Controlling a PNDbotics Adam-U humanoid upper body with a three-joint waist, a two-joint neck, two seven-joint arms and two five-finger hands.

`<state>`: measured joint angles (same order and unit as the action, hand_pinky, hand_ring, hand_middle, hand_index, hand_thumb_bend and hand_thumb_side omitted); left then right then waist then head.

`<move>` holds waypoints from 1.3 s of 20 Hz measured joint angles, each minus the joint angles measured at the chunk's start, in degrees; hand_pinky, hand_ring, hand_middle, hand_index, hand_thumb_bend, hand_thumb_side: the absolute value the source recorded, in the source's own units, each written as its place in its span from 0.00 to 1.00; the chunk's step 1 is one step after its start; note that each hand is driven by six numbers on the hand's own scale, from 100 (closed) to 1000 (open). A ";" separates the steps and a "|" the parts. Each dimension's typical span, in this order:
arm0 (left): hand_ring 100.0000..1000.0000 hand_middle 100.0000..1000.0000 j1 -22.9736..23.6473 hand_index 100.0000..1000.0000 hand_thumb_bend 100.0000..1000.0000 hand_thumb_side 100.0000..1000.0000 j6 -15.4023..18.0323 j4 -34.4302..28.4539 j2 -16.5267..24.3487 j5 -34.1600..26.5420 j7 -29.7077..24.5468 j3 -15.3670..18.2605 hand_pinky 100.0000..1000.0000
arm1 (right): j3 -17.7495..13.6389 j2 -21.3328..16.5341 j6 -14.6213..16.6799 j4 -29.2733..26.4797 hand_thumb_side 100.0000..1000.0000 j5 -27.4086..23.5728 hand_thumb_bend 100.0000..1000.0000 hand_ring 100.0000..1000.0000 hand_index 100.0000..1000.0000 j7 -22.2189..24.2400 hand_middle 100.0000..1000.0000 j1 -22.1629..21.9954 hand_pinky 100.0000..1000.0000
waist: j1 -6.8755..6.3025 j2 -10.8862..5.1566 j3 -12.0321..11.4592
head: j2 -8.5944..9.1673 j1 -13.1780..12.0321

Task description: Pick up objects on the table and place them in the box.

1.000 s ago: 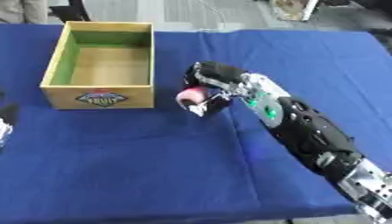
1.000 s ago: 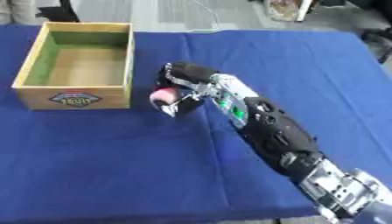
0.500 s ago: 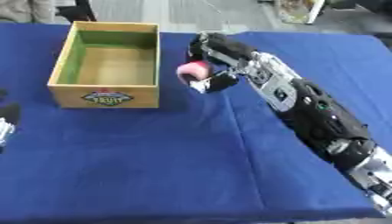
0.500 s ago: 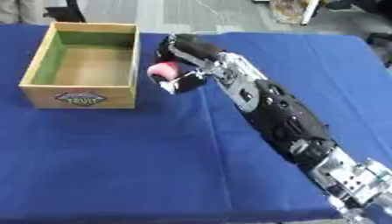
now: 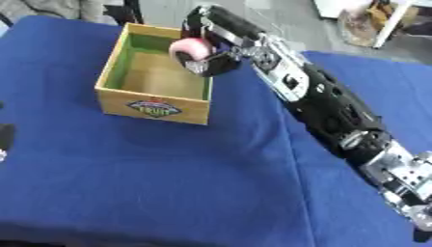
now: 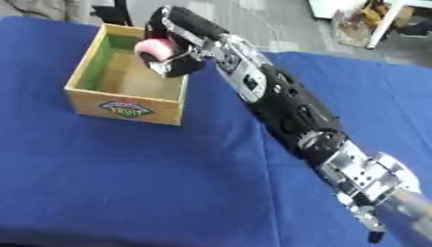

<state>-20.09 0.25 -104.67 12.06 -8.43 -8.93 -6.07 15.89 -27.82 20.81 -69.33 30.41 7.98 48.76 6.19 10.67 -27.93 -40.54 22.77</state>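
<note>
One blue tabletop [image 5: 168, 183] lies well below the fingers [image 5: 207, 65]. The wooden box [image 5: 114, 77], a second ago left of them, now sits just beneath. They curl around the pink ball [image 5: 191, 48], lifted over its rim, ready for release.

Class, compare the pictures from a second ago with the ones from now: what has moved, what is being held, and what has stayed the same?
The right hand has carried the pink ball from just above the blue cloth, right of the wooden box, up and left to the box's right rim. Its fingers stay curled round the ball throughout; nothing has been let go. The box still sits empty on the blue tablecloth; its shift in the picture comes with the whole view shifting.
</note>
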 measured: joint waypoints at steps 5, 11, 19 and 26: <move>0.74 0.49 -1.46 0.66 0.38 0.00 -0.16 -0.63 -0.02 -0.65 -1.28 -1.14 0.59 | -1.19 1.34 -0.47 7.35 0.14 3.15 0.00 0.58 0.57 -1.29 0.40 1.77 0.25 | 0.59 0.53 -3.05 | 0.94 2.39; 0.74 0.49 -1.71 0.66 0.38 0.00 -0.30 -1.02 -0.04 -0.92 -2.03 -1.71 0.59 | -1.06 2.44 0.31 13.38 0.28 8.91 0.00 0.83 0.79 -3.52 0.72 3.54 0.66 | 0.65 0.94 -3.87 | 1.66 3.89; 0.74 0.49 -1.69 0.66 0.38 0.00 -0.31 -1.03 -0.48 -0.96 -2.14 -1.79 0.59 | -0.17 2.80 -1.08 12.81 0.37 17.21 0.00 1.00 0.90 0.17 0.92 3.67 0.95 | 0.67 0.92 -2.46 | 1.89 4.11; 0.74 0.49 -1.02 0.65 0.38 0.00 -0.37 -0.89 -0.48 -0.95 -1.88 -1.50 0.59 | -1.81 3.39 -2.53 8.27 0.20 19.96 0.00 1.00 0.92 -3.15 0.92 1.55 0.95 | 0.50 0.45 0.85 | 1.80 2.96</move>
<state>-21.12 -0.12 -105.56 11.58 -9.39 -10.81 -7.58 14.08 -24.43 18.27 -61.06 50.36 4.83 50.31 6.69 11.12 -27.09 -38.74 25.73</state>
